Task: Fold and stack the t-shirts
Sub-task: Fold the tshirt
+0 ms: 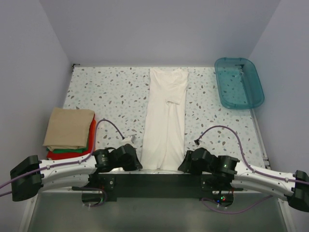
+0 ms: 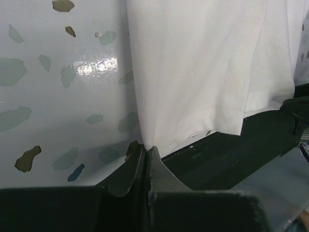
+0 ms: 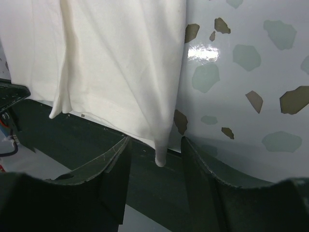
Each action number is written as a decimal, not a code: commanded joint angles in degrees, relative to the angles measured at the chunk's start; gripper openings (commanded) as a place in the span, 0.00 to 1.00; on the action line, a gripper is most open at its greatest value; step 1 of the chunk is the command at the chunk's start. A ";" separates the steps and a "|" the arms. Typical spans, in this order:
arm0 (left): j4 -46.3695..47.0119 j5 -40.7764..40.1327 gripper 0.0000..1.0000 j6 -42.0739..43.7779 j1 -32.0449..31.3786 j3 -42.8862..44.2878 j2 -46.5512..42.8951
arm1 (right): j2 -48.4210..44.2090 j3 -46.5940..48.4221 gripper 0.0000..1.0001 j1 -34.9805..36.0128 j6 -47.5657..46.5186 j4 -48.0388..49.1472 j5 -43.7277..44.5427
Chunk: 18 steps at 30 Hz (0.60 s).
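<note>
A white t-shirt (image 1: 165, 118) lies folded lengthwise into a long strip down the middle of the table, its hem at the near edge. A stack of folded shirts sits at the left: tan (image 1: 70, 127) on top, green (image 1: 67, 151) and red (image 1: 90, 140) beneath. My left gripper (image 2: 143, 151) is shut on the near left corner of the white shirt (image 2: 203, 67). My right gripper (image 3: 157, 147) is open, with the near right corner of the white shirt (image 3: 125, 63) hanging between its fingers (image 3: 118, 157).
A teal plastic bin (image 1: 238, 82) stands at the back right. The speckled table (image 1: 111, 92) ends at a dark front rail (image 1: 159, 181) where both arms are mounted. Walls close in on left, right and back.
</note>
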 commanded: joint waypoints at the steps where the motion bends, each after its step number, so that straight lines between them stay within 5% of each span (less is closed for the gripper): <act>1: 2.49 0.67 0.00 -0.29 -0.38 -0.73 -0.21 | 1.62 -0.80 0.50 0.36 0.70 -5.89 0.97; 8: 3.10 0.67 0.00 -0.02 -0.46 -0.47 0.14 | 2.41 -1.67 0.42 0.27 1.58 -3.17 1.41; 14: 2.58 -0.39 0.00 1.12 -0.46 1.46 0.58 | 2.41 -0.28 0.13 0.36 0.89 -2.19 2.55; 18: -0.49 -3.80 0.00 2.79 -0.46 5.59 0.49 | 2.94 5.34 0.04 0.27 -2.89 -6.14 5.97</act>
